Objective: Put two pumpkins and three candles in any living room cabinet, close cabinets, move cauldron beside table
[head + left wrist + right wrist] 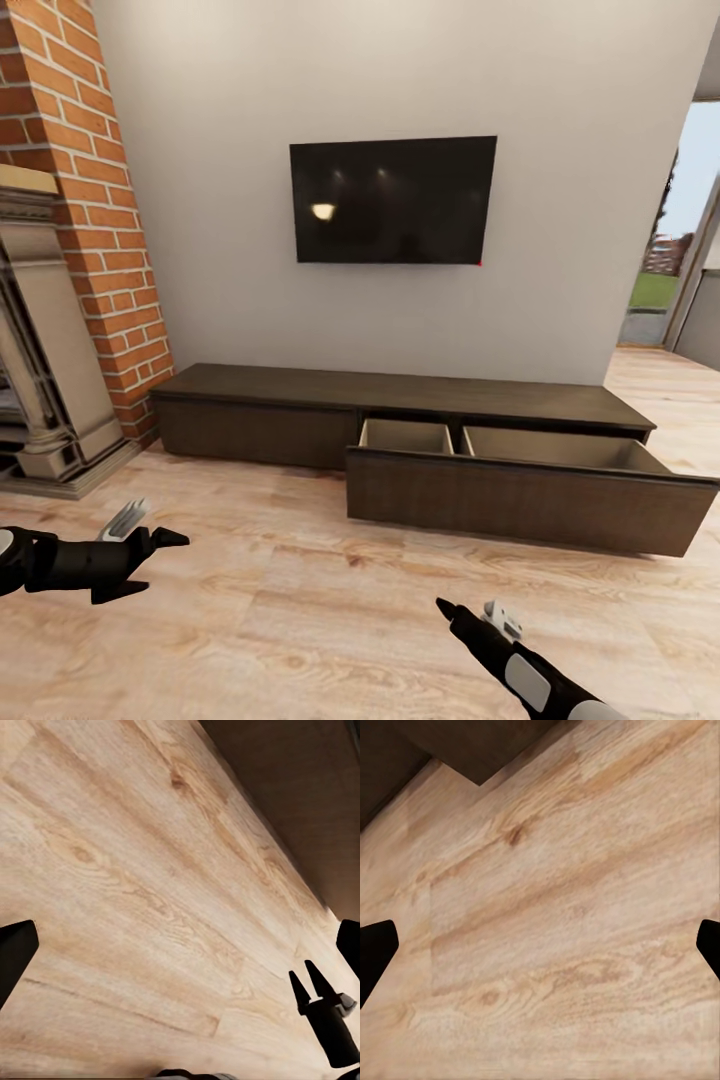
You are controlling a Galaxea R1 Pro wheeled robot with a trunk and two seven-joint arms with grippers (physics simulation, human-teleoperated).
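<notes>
The long, low dark-brown cabinet (400, 386) stands against the wall ahead. Its wide right drawer (520, 497) is pulled out, and the two beige compartments that show hold nothing. The left drawer front is flush. My left gripper (150, 565) hovers open over the wooden floor at the lower left, its fingertips (16, 945) wide apart with nothing between them. My right gripper (447, 608) hangs open and empty above the floor in front of the drawer, its fingertips (375, 949) spread. The right gripper (306, 982) also shows in the left wrist view. Pumpkins, candles, cauldron and table are out of view.
A brick chimney with a stone fireplace (50, 380) juts out at the left. A dark television (393, 200) hangs on the wall above the cabinet. An opening to the outside (675, 260) lies at the far right. Light wooden floor (300, 600) stretches between me and the cabinet.
</notes>
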